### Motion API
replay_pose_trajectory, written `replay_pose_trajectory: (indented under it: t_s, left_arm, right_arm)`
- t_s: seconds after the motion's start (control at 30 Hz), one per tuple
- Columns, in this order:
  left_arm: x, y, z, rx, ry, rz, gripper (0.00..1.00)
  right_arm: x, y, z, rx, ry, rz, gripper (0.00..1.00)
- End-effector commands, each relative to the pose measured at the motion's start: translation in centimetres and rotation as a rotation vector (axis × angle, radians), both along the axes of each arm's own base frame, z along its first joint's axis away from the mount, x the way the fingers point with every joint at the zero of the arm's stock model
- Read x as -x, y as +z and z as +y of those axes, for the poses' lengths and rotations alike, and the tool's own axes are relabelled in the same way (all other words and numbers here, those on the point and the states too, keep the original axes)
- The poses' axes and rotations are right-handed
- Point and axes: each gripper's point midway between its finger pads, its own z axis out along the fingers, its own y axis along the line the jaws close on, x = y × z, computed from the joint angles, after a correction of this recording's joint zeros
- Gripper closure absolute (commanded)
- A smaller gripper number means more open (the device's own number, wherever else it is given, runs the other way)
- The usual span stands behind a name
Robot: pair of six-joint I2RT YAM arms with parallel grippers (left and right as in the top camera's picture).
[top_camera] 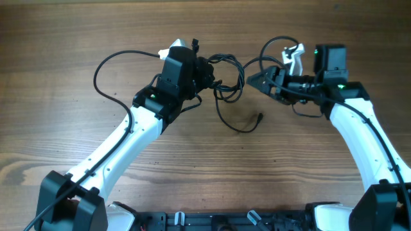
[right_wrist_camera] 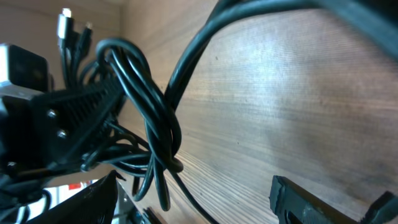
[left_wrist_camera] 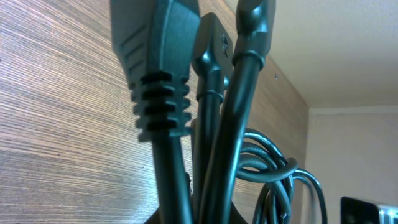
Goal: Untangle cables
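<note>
Thin black plug-ended cables (left_wrist_camera: 163,81) fill centre frame, pinched tight in the left gripper (top_camera: 209,71). The right gripper (top_camera: 255,82), upper right of the overhead view, has its fingers spread.

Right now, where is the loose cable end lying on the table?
In the overhead view, the loose cable end lies near the middle, just below and right of the tangle.
</note>
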Motion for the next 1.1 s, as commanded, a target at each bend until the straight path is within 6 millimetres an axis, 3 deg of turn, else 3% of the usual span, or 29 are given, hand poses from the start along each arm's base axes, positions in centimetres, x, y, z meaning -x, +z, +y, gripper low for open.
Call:
replay_pose_trajectory:
  t_s: [0.0,0.13,0.17,0.27,0.33,0.43,0.6,0.77,0.9,1.07]
  left_arm:
    - [-0.6,0.6,0.6,0.009,0.047,-0.010,0.96]
    - [-0.4,0.3,0.7,0.001,0.047,0.003,0.96]
    - [-0.4,0.2,0.8,-0.001,0.047,0.007,0.96]
    - [-0.4,0.2,0.8,0.006,0.052,0.010,0.96]
    - [-0.3,0.2,0.6,0.079,0.100,0.058,0.96]
    - [-0.1,0.5,-0.1,0.167,0.125,0.102,0.96]
    - [0.0,0.7,-0.5,0.182,0.105,0.103,0.96]
    - [0.0,0.7,-0.5,0.182,0.104,0.103,0.96]
    - [0.0,0.7,-0.5,0.183,0.102,0.104,0.96]
    - [0.1,0.7,-0.6,0.188,0.093,0.108,0.96]
  right_arm:
    - [-1.2,-2.3,-2.9,0.151,-0.145,0.048,0.20]
    - [-2.6,-1.3,-6.4,0.117,-0.265,0.035,0.15]
    - [-2.7,2.1,-5.9,-0.004,-0.140,-0.118,0.15]
    - [-1.6,4.0,-4.1,-0.086,0.001,-0.218,0.15]
    - [-0.1,3.3,-1.9,-0.077,0.088,-0.203,0.15]
    - [0.4,1.6,0.0,-0.007,0.104,-0.153,0.15]
    - [0.6,0.0,2.4,0.055,0.084,-0.078,0.22]
    - [0.2,-0.9,3.4,0.134,0.026,-0.064,0.33]
    - [0.1,-2.0,3.9,0.198,-0.044,-0.020,0.59]
    - [-0.3,-2.9,3.9,0.243,-0.092,-0.004,0.74]
